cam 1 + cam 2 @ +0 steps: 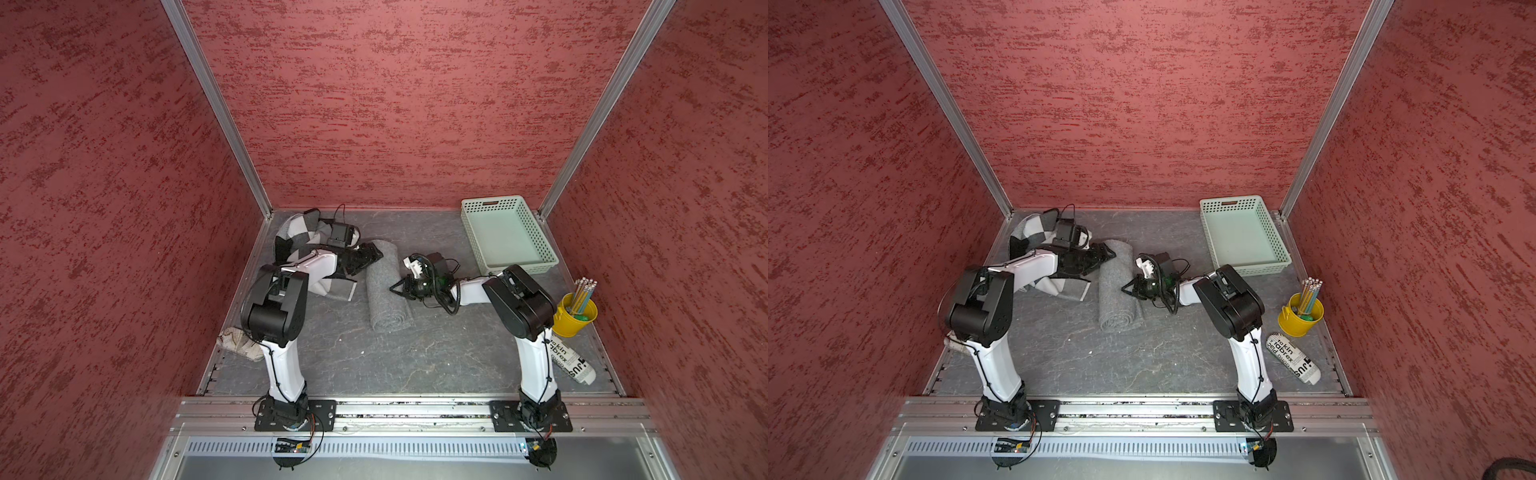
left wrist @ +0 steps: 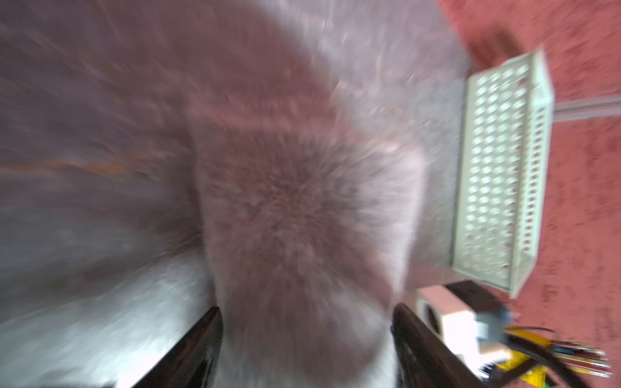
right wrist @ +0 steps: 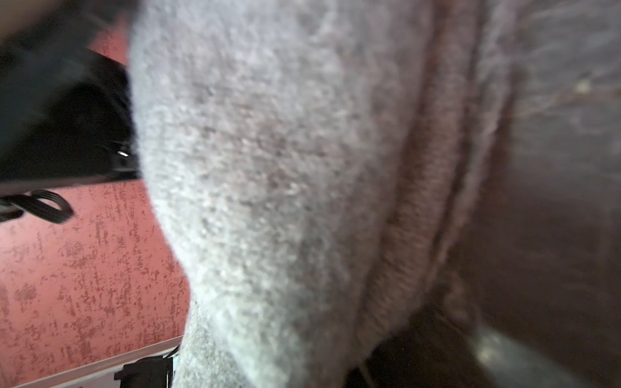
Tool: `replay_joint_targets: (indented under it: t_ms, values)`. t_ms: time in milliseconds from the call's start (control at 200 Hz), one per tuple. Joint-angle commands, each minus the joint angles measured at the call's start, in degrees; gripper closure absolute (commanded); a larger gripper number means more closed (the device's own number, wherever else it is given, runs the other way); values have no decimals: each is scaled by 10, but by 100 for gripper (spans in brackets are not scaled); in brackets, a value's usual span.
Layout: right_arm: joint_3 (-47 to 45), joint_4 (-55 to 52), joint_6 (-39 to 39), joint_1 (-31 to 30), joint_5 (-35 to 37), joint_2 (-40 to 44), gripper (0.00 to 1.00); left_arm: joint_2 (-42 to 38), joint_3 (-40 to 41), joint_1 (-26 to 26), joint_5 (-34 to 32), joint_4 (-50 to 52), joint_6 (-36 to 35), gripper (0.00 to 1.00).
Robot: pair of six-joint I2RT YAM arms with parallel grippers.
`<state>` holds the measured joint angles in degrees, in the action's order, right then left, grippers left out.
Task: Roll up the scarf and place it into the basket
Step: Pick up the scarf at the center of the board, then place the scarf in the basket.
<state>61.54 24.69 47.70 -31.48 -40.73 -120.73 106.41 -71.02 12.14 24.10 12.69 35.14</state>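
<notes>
Left gripper [image 2: 307, 336], jaws wide, straddles the far end of the rolled scarf [image 1: 386, 307]; right gripper [image 1: 395, 286], pinched together, meets its right side, hold unclear.

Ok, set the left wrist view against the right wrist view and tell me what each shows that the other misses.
Only the left wrist view: the basket, the left jaws set wide on either side of the scarf, and part of the right arm's wrist.
Only the right wrist view: the scarf's stacked layers close up, a black cable loop and a dark blurred body, probably the left arm.
Both: the scarf and the red wall.
</notes>
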Motion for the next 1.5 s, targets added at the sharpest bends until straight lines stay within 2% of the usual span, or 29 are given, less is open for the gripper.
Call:
replay_joint_targets:
  t_ms: [0, 85, 155, 321, 526, 671, 812, 927, 1057, 1203, 1333, 1498]
  values:
    - [4, 7, -11, 8, -19, 11, 100, -66, -13, -30, 22, 13, 2, 17]
    - [17, -3, -24, 13, -31, 27, 100, -106, -6, -47, 18, 19, 3, 13]
    - [20, 7, -19, 20, -47, 40, 100, -140, 5, -60, 13, 22, 3, 0]
    - [25, 47, 11, 48, -92, 86, 100, -215, 27, -92, 8, 29, 5, 0]
    - [66, -12, -17, 92, -124, 141, 100, -257, 31, -98, -19, 65, -8, 0]
    - [113, -103, -71, 136, -129, 167, 100, -265, 48, -98, -9, 49, -1, 0]
    - [183, -243, -167, 198, -114, 200, 100, -267, 54, -98, 4, 42, 2, 0]
    - [265, -389, -268, 250, -57, 202, 100, -270, 65, -97, 17, 28, 8, 0]
    - [309, -459, -326, 311, 1, 191, 100, -275, 75, -96, 27, 22, 12, 0]
    - [330, -488, -363, 360, 105, 176, 100, -280, 81, -96, 31, 30, 4, 0]
    - [331, -487, -395, 365, 229, 167, 100, -286, 79, -97, 27, 49, -9, 0]
    - [297, -433, -412, 365, 343, 173, 100, -293, 77, -97, 18, 66, -25, 0]
